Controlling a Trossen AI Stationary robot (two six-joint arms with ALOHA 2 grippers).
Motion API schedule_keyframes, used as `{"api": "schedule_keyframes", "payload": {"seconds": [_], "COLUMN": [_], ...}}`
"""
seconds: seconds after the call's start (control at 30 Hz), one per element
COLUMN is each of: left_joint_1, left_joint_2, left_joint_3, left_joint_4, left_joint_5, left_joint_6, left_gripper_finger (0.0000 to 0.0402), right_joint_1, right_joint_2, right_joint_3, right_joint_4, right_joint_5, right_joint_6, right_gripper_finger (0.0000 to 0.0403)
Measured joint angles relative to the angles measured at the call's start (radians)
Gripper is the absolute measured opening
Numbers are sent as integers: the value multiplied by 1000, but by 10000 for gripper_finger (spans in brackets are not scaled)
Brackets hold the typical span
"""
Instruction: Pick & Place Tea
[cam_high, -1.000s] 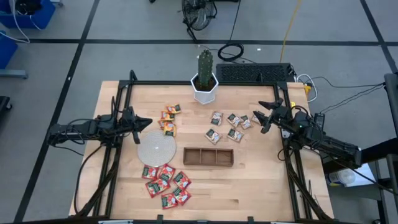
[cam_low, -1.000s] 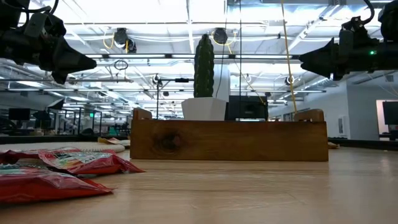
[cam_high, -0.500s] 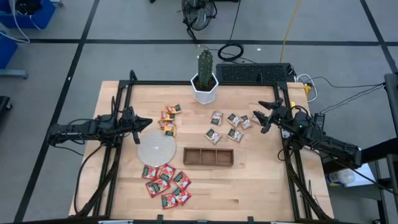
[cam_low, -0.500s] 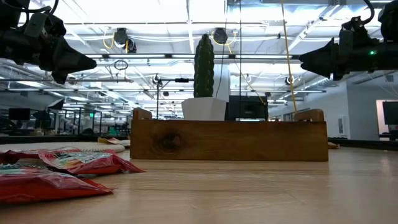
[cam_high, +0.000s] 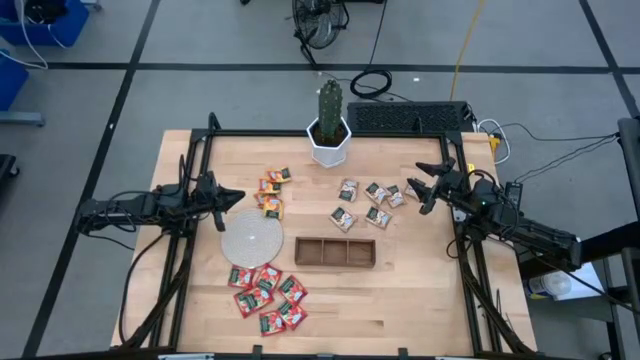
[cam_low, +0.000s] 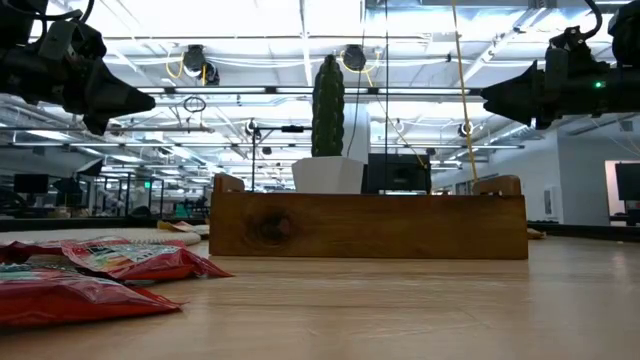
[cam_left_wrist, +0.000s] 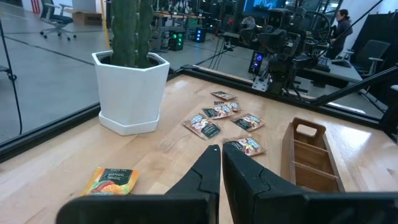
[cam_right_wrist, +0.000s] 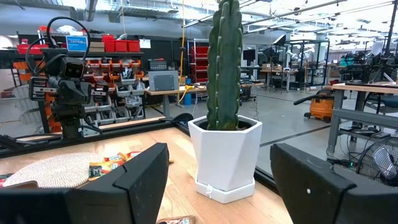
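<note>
The tea lies flat on the table in three loose groups: red-and-green sachets (cam_high: 268, 292) near the front edge, orange-yellow ones (cam_high: 271, 192) left of centre, whitish ones (cam_high: 367, 200) right of centre. The long brown tray (cam_high: 335, 252) sits between them. My left gripper (cam_high: 232, 200) hovers shut above the table's left side, beside the pale woven disc (cam_high: 250, 237); its wrist view shows an orange sachet (cam_left_wrist: 112, 180) and whitish sachets (cam_left_wrist: 224, 118) ahead. My right gripper (cam_high: 425, 190) hovers open just right of the whitish sachets, its fingers (cam_right_wrist: 146, 168) wide apart.
A cactus in a white hexagonal pot (cam_high: 330, 128) stands at the far edge, centre. A black frame (cam_high: 300, 134) runs along the table's far and side edges. In the low view the tray (cam_low: 368, 225) stands ahead of the red sachets (cam_low: 110, 262), and both grippers hang well above the tabletop.
</note>
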Motion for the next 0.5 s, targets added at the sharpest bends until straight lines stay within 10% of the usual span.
{"api": "schedule_keyframes", "payload": {"seconds": [0.5], "left_joint_1": [0], "left_joint_2": [0], "left_joint_3": [0], "left_joint_4": [0], "left_joint_5": [0], "left_joint_6": [0], "left_gripper_finger": [21], "right_joint_1": [-1], "right_joint_2": [0], "right_joint_3": [0], "right_joint_4": [84], "right_joint_5": [148], "right_joint_6": [-47], "right_gripper_finger": [261]}}
